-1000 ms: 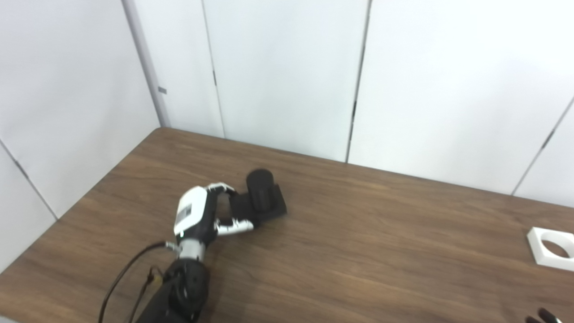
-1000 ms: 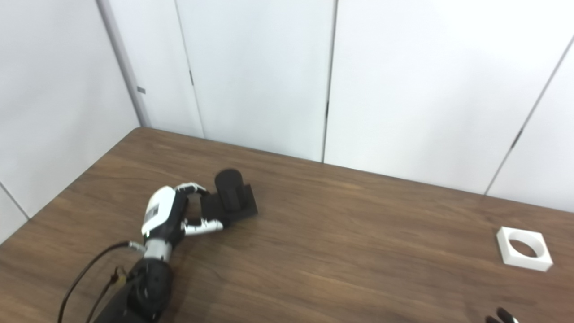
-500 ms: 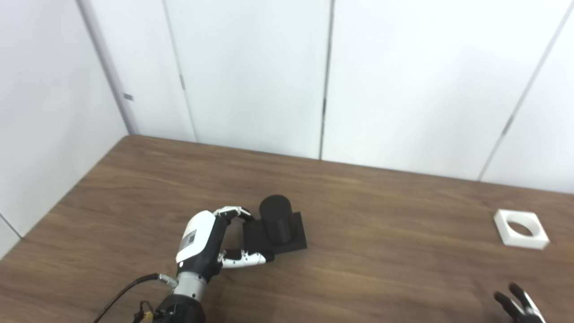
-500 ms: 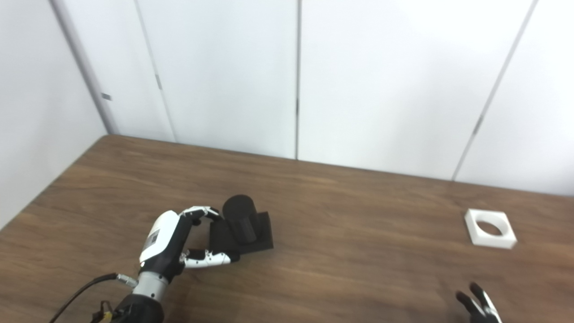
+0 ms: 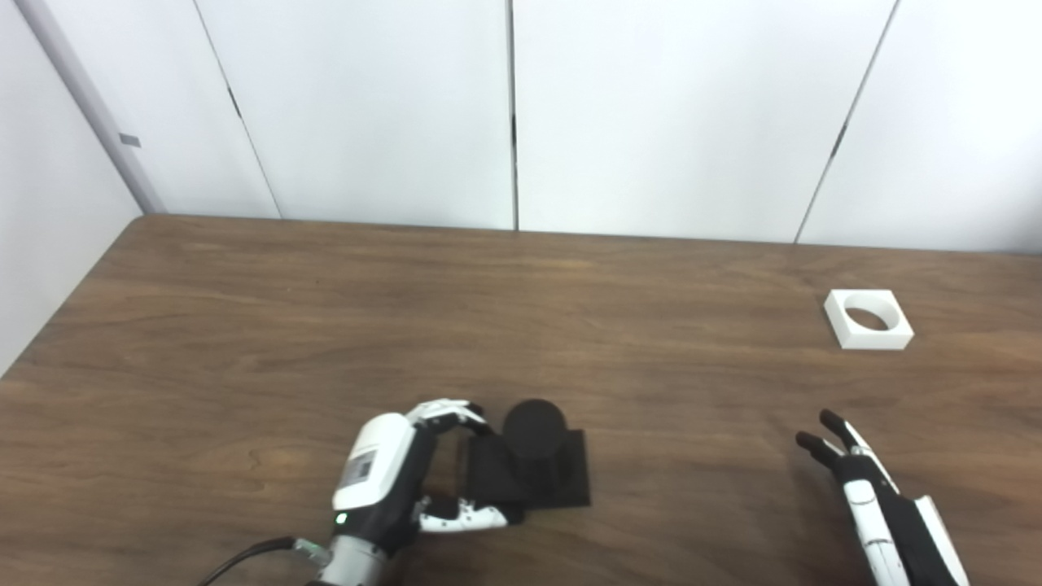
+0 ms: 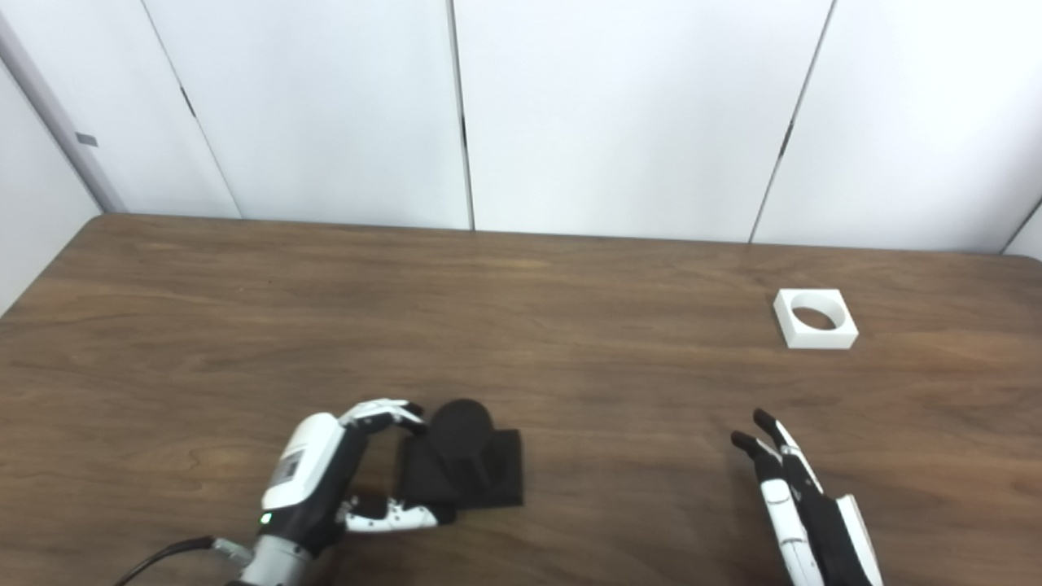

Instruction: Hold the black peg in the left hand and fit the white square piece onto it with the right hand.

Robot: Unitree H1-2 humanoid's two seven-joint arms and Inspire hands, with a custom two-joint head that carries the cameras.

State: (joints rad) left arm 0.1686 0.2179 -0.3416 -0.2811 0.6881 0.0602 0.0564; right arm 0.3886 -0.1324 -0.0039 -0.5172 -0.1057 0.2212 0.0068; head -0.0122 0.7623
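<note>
The black peg [image 5: 533,431], a short cylinder on a square black base, stands on the brown table [image 5: 244,325] near the front, left of centre. My left hand [image 5: 389,476] grips the base's left edge, with fingers curled over the far corner and the thumb along the near side. The white square piece [image 5: 868,319] with a round hole lies flat at the far right. My right hand [image 5: 883,509] is open near the front right edge, its fingers stretched out toward the white piece and well short of it.
White wall panels [image 5: 651,114] close off the back of the table, and another panel runs along the left side. A cable [image 6: 171,553] trails from my left wrist at the bottom edge.
The whole view has swung right and down. My right hand has barely moved, but more of it is now in view. My left hand keeps the same hold on the peg's base.
</note>
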